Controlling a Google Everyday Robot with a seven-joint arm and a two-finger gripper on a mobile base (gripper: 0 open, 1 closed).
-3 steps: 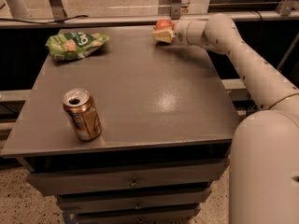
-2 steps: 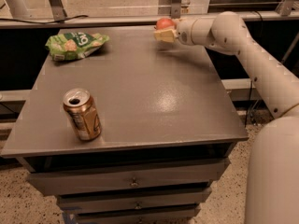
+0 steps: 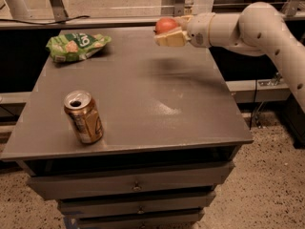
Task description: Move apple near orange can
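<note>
Across the middle of the frame we see the grey cabinet top [image 3: 157, 109], a flat matte surface, with drawers [image 3: 136, 186] stacked beneath it toward the bottom edge. From the upper right the pale arm [image 3: 259, 27] reaches leftward over the far side of that surface. At the upper left lies the green snack bag [image 3: 76, 46], well apart from everything else. At the lower left the orange can [image 3: 84, 117] stands upright near the front edge, its opened silver end facing up. At the top centre the apple [image 3: 166, 25] sits in the gripper [image 3: 167, 31], which is clamped on it: one pale finger shows below and in front of the fruit, while the other is hidden behind it. A soft shadow [image 3: 167, 68] on the surface below suggests the apple is held clear of it. Apple and can are well apart, on a diagonal across the frame. We judge the apple firm and fairly dense, able to take a steady squeeze across its widest part, yet its smooth, shiny skin could slip and too hard a pinch would bruise it. Being round, it may roll once let go, so we would rest it fully before opening. The can looks light and easy to topple, so we would leave a small gap beside it.
</note>
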